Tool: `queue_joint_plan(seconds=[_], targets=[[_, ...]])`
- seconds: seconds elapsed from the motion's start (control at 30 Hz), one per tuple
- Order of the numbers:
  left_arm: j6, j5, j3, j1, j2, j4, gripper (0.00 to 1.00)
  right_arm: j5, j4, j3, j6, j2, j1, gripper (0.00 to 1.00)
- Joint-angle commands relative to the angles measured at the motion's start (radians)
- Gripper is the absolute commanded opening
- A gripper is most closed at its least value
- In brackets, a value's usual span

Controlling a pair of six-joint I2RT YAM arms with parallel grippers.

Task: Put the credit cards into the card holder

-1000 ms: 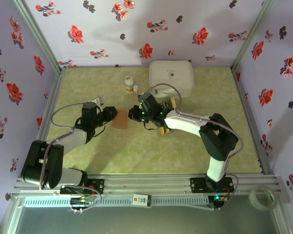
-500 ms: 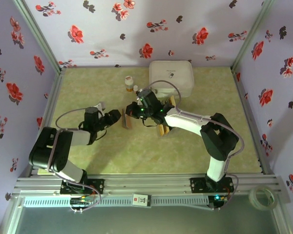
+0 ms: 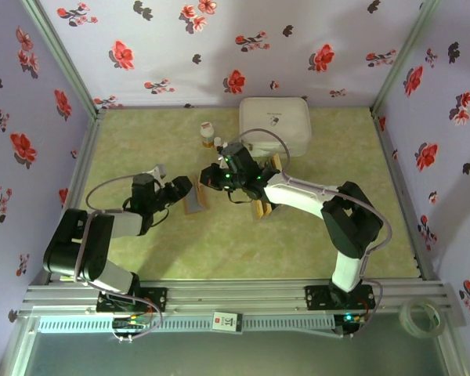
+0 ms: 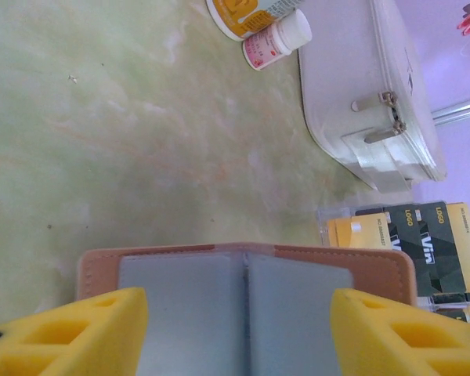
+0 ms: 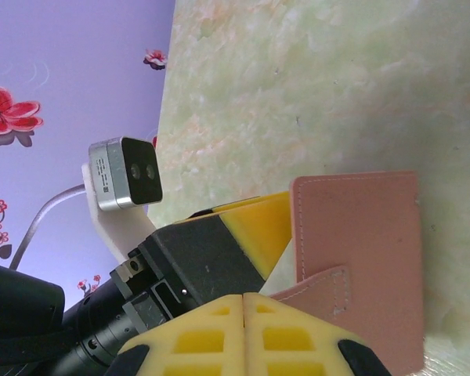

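Observation:
The card holder is tipped up between the two grippers with its grey inner side showing. In the left wrist view it lies open across my left gripper, whose yellow fingers stand wide apart at its two ends. My left gripper is just left of it. My right gripper is shut, and the brown flap of the card holder touches its right finger. From above, my right gripper is just behind the holder. Gold and black credit cards stand in a clear rack, partly behind the right arm.
A large white rounded box sits at the back, its latch side facing the left wrist camera. Two small bottles stand left of it, one white with a pink label. Flowered walls close in the green table.
The card holder lay flat and brown side up a second ago. It has since been tipped on edge and opened, so grey shows. The left gripper moved lower.

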Motion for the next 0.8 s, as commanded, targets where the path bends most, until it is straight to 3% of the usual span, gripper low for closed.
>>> queue_joint_plan(seconds=[0.0, 0.4, 0.77], targets=[[0.057, -0.012, -0.008, 0.011, -0.056, -0.076, 0.63, -0.03, 0.034, -0.016, 0.006, -0.029, -0.005, 0.0], [0.138, -0.077, 0.018, 0.01, -0.161, -0.27, 0.64, -0.048, 0.094, -0.073, 0.028, -0.02, -0.022, 0.0], [0.268, -0.218, 0.128, -0.021, -0.183, -0.6, 0.64, -0.039, 0.12, -0.175, 0.026, -0.043, -0.067, 0.0]])
